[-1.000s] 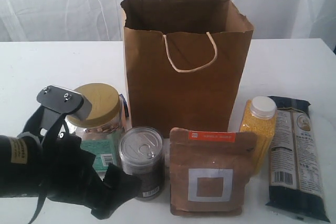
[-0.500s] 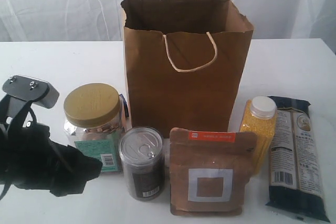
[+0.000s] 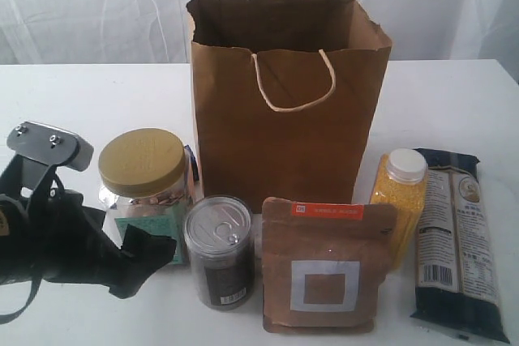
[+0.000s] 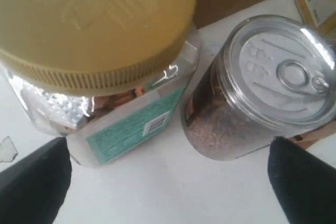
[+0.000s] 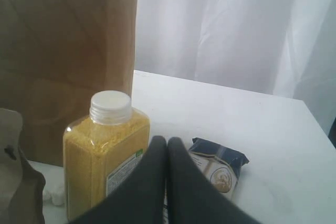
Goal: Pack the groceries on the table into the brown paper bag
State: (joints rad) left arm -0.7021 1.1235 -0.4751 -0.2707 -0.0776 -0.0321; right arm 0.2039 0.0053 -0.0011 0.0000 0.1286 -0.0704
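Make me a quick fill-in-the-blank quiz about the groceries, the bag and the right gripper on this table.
1. In the exterior view, the can stands between the jar and the ____.
2. The bottle has a ____ cap.
3. The right gripper is ____.
4. The bag has ____ loop handles.

Missing words: pouch; white; shut; two.
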